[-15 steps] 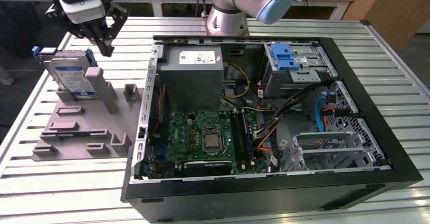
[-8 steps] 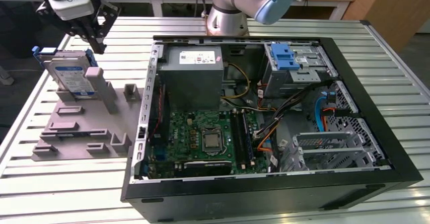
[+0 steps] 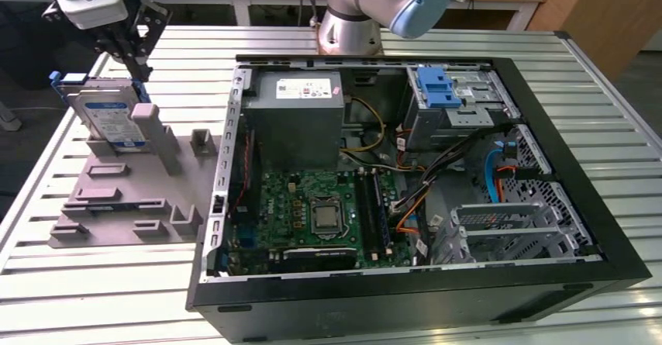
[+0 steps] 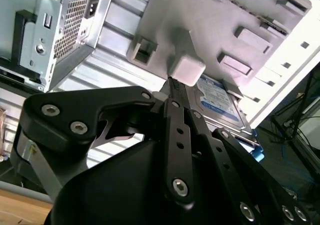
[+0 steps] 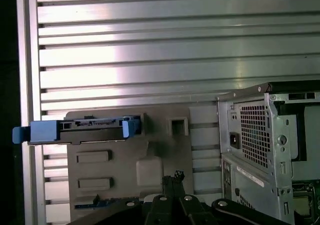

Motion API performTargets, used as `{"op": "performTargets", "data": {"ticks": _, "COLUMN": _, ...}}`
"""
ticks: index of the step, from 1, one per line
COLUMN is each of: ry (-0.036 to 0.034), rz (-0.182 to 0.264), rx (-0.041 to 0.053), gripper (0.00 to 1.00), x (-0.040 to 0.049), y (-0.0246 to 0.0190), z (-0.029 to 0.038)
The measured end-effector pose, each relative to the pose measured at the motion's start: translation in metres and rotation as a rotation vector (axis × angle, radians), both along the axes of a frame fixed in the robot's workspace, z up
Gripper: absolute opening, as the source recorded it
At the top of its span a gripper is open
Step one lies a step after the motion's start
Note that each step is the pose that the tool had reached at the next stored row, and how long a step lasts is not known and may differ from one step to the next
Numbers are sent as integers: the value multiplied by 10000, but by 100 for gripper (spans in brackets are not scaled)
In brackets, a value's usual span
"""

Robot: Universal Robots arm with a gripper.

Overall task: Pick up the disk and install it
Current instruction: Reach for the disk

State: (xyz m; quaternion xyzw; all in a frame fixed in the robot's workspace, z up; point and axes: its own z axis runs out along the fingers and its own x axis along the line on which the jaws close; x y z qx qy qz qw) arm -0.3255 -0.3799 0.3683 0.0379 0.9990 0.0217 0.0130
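Tool (image 3: 138, 66) hangs at the exterior view's left, tips down, just above the disk (image 3: 108, 116) and slightly behind it. Looks apart, no contact I can make out. Fingers are pinched together w/ nothing btwn them: in the first wrist view the two tips of the tool (image 5: 173, 177) meet, and in the second wrist view the tool (image 4: 172, 85) narrows to one closed point.

Disk isn't picked up yet. It stands upright on its edge in a slot of the grey holder (image 3: 114, 205), label facing the exterior camera, blue frame showing at the top corners. Prob. parked upright so the top edge and frame are free for a grab from above; the post (image 3: 145, 136) beside it keeps it from tipping. In the first wrist view the disk (image 5: 80, 130) is edge-on, a thin strip w/ blue ends. In the second wrist view the disk (image 4: 220, 97) shows its label side past the tool tips.

Holder sits flat on the table (image 3: 104, 298), just beside the computer case (image 3: 579, 205), prob. to keep the carry short. Case lies on its side w/ the panel off, so its inside opens upward. The drive cage (image 3: 447, 89) w/ blue latch is at the far side. Nothing installed yet, as far as I can judge.
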Motion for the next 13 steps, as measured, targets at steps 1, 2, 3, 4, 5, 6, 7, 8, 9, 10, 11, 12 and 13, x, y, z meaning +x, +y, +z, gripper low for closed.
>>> {"op": "performTargets", "data": {"ticks": 1, "ry": 0, "rz": 0, "rx": 0, "gripper": 11, "x": -20, "y": 8, "z": -1}}
{"op": "performTargets", "data": {"ticks": 2, "ry": 1, "rz": 1, "rx": -1, "gripper": 11, "x": -44, "y": 18, "z": -2}}
{"op": "performTargets", "data": {"ticks": 3, "ry": 0, "rz": 0, "rx": -1, "gripper": 11, "x": -74, "y": 32, "z": -4}}
{"op": "performTargets", "data": {"ticks": 4, "ry": 1, "rz": 0, "rx": 0, "gripper": 11, "x": -183, "y": 77, "z": -8}}
{"op": "performTargets", "data": {"ticks": 5, "ry": 1, "rz": 1, "rx": -1, "gripper": 11, "x": -249, "y": 90, "z": -12}}
{"op": "performTargets", "data": {"ticks": 6, "ry": 0, "rz": -1, "rx": 0, "gripper": 11, "x": -297, "y": 98, "z": -17}}
{"op": "performTargets", "data": {"ticks": 7, "ry": 0, "rz": -1, "rx": -1, "gripper": 11, "x": -342, "y": 107, "z": -24}}
{"op": "performTargets", "data": {"ticks": 8, "ry": 0, "rz": -1, "rx": 0, "gripper": 11, "x": -386, "y": 118, "z": -32}}
{"op": "performTargets", "data": {"ticks": 9, "ry": 1, "rz": 1, "rx": 0, "gripper": 11, "x": -431, "y": 131, "z": -41}}
{"op": "performTargets", "data": {"ticks": 10, "ry": 0, "rz": 1, "rx": 0, "gripper": 11, "x": -475, "y": 149, "z": -51}}
{"op": "performTargets", "data": {"ticks": 11, "ry": 0, "rz": -1, "rx": 0, "gripper": 11, "x": -514, "y": 170, "z": -59}}
{"op": "performTargets", "data": {"ticks": 12, "ry": 2, "rz": -1, "rx": 0, "gripper": 11, "x": -552, "y": 192, "z": -66}}
{"op": "performTargets", "data": {"ticks": 13, "ry": 5, "rz": 0, "rx": 0, "gripper": 11, "x": -587, "y": 212, "z": -73}}
